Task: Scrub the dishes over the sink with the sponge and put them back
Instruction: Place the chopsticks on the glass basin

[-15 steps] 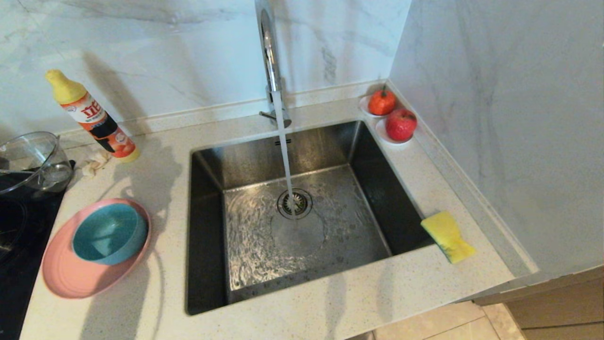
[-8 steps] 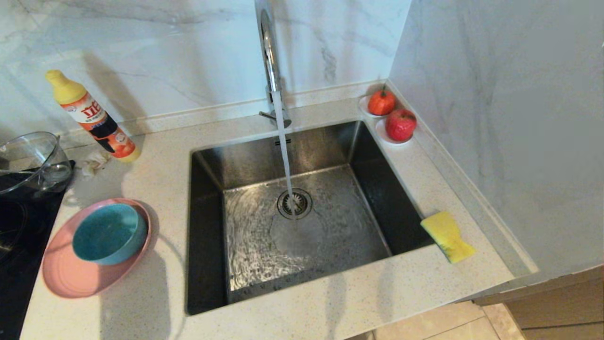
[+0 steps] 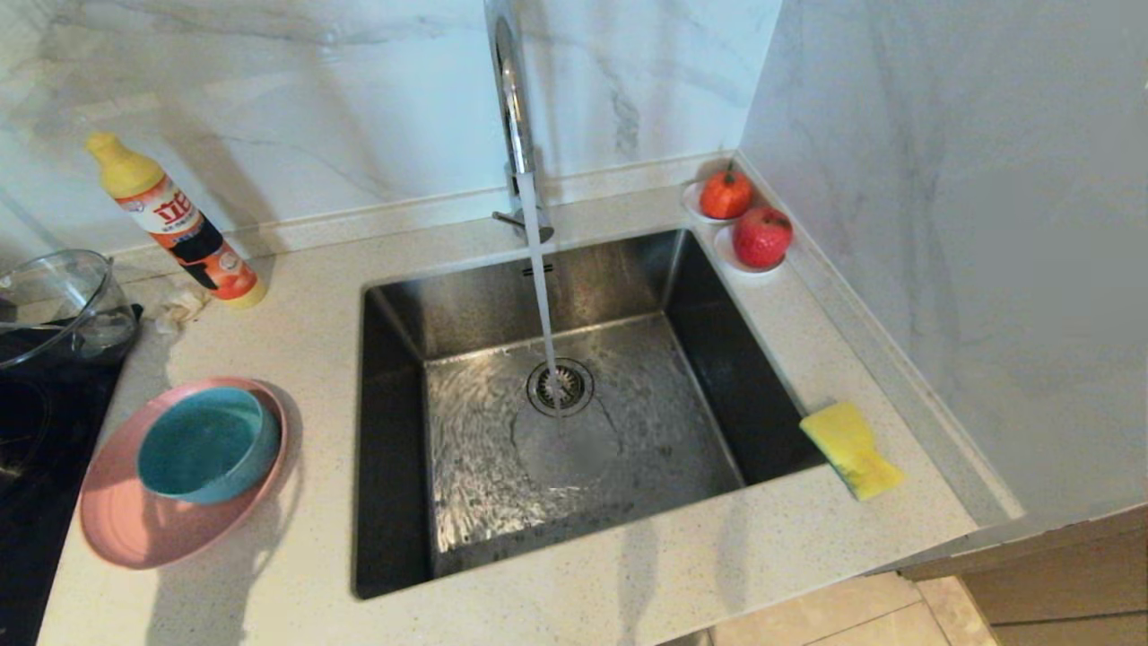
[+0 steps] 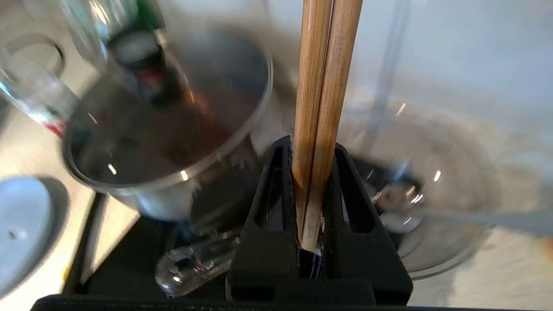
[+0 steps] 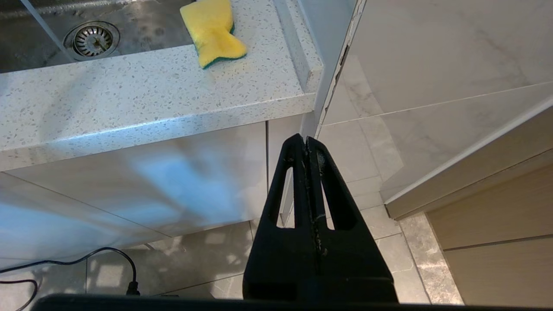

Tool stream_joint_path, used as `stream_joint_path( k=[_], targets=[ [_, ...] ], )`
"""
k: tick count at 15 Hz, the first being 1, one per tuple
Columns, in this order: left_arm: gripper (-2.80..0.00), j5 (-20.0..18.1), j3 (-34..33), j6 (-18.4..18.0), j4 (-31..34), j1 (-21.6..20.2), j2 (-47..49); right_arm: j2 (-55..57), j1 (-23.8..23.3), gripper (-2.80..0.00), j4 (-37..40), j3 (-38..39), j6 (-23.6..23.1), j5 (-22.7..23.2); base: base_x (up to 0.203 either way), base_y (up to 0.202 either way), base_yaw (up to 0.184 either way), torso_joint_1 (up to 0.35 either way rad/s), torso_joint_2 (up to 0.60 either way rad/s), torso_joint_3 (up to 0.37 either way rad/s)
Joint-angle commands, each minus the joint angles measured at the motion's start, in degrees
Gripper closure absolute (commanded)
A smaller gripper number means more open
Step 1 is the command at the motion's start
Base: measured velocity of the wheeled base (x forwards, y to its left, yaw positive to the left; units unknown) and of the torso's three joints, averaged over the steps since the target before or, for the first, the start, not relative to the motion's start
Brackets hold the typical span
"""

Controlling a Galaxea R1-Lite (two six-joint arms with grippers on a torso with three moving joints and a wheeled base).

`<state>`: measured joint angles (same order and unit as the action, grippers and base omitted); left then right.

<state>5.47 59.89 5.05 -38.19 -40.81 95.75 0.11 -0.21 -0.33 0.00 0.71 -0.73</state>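
Note:
The pink plate [image 3: 126, 529] lies on the counter left of the sink [image 3: 390, 431], with the teal bowl [image 3: 206, 444] standing in it. Water runs from the chrome faucet [image 3: 511, 99] onto the drain. On the counter at the sink's right edge lies the yellow sponge [image 3: 850, 447], also seen in the right wrist view [image 5: 212, 32]. Neither gripper shows in the head view. My left gripper [image 4: 313, 147] is shut on a pair of wooden sticks [image 4: 324, 77], above glassware on the black cooktop. My right gripper [image 5: 306, 140] hangs shut and empty out past the counter's front edge, above counter height.
A detergent bottle [image 3: 175, 220] leans at the back left. A clear glass bowl [image 3: 54, 305] sits on the black cooktop [image 3: 27, 431] at the far left. Two saucers with red fruit [image 3: 744, 220] stand in the back right corner. A wall closes the right side.
The shadow on the left of the counter has shifted across the plate and bowl. The dishes, sponge and bottle have not moved.

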Motion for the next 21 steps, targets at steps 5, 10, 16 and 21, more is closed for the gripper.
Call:
stream_joint_path(
  k=[5,10,16,21],
  targets=[
    [0.00,-0.11,0.05,0.14,-0.48,3.55,9.10,0.07,0.03,0.00,-0.02,0.00,0.00,0.03,0.000,0.000,0.000,0.000,0.00,0.000],
    [0.00,-0.11,0.63,1.14,-0.78,6.71,10.07,0.07,0.03,0.00,-0.02,0.00,0.00,0.03,0.000,0.000,0.000,0.000,0.00,0.000],
    [0.00,0.32,4.56,3.74,-0.43,7.15,13.01,0.07,0.03,0.00,-0.02,0.00,0.00,0.03,0.000,0.000,0.000,0.000,0.00,0.000],
    [0.00,0.50,10.09,6.45,2.28,7.07,11.53,0.07,-0.04,0.00,-0.02,0.00,0.00,0.03,0.000,0.000,0.000,0.000,0.00,0.000]
  ],
)
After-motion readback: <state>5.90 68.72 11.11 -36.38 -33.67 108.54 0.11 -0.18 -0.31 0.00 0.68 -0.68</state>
